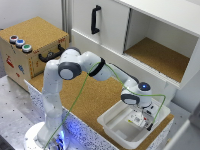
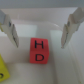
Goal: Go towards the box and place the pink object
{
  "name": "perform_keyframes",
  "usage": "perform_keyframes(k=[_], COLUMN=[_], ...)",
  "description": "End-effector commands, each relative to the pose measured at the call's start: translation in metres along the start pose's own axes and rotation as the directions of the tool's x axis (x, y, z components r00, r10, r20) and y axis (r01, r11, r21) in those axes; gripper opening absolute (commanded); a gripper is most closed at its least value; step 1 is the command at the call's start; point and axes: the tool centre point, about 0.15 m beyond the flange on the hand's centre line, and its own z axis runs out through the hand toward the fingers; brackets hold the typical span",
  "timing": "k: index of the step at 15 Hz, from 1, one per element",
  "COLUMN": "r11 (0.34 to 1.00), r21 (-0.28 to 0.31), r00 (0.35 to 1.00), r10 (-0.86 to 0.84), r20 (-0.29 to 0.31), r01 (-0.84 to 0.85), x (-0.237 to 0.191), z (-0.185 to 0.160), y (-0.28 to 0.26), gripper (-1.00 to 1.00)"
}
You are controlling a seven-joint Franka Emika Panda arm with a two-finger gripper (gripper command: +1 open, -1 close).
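Gripper open over the box, the pink object lying loose inside.

Exterior view: the gripper point(image 1: 143, 120) hangs in the box point(image 1: 112, 125) at lower right, hiding most of the contents. Wrist view: the pink object point(image 2: 40, 51) lies between spread fingers point(image 2: 67, 31), untouched; its lettering is legible, and a yellow piece point(image 2: 3, 68) is cut off at the edge.

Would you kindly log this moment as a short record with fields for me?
arm: reaches over the box, gripper down inside it
box: white tray on the cork counter
pink object: cube lettered H and D, lying on the box floor between the fingers, touching neither
gripper state: open
other item: yellow piece at the wrist view's edge
behind: cork crate with coloured buttons
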Motion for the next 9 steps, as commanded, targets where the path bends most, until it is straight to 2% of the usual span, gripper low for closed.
perform_keyframes(k=[1,2,3,5,9], r11=[1.000,1.000,1.000,0.999,0.999], r21=[0.019,-0.004,0.002,0.001,0.001], r00=[0.998,0.999,1.000,0.998,0.998], r10=[-0.016,-0.017,-0.008,0.049,0.049], r20=[-0.056,-0.048,-0.027,0.045,0.045], r01=[0.017,0.017,0.008,-0.049,-0.049], x=[-0.021,-0.020,-0.019,-0.018,-0.018], z=[-0.082,-0.093,-0.101,-0.105,-0.105], y=[-0.058,-0.070,-0.081,-0.100,-0.100], gripper=[1.00,1.00,1.00,1.00,1.00])
